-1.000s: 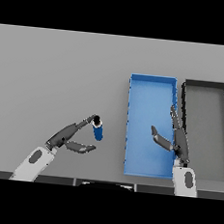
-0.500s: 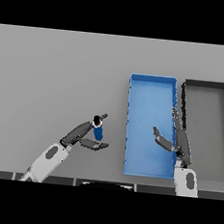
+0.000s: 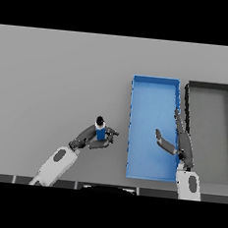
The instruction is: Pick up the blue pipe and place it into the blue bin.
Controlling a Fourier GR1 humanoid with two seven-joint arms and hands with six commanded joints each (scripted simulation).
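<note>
- Two bins on the grey table (image 3: pixel 55 80): blue bin (image 3: pixel 155 85) at centre-right, dark bin (image 3: pixel 211 88) just beside it on its right.
- Blue pipe (image 3: pixel 100 131) sits in the left hand (image 3: pixel 95 138), left of the blue bin and apart from its wall; dark cap end points away from the robot.
- Left hand fingers and thumb curled round the pipe, pinching it from both sides.
- Right hand (image 3: pixel 178 142) hovers over the blue bin's right edge, fingers straight and relaxed, thumb sticking out left, holding nothing.
</note>
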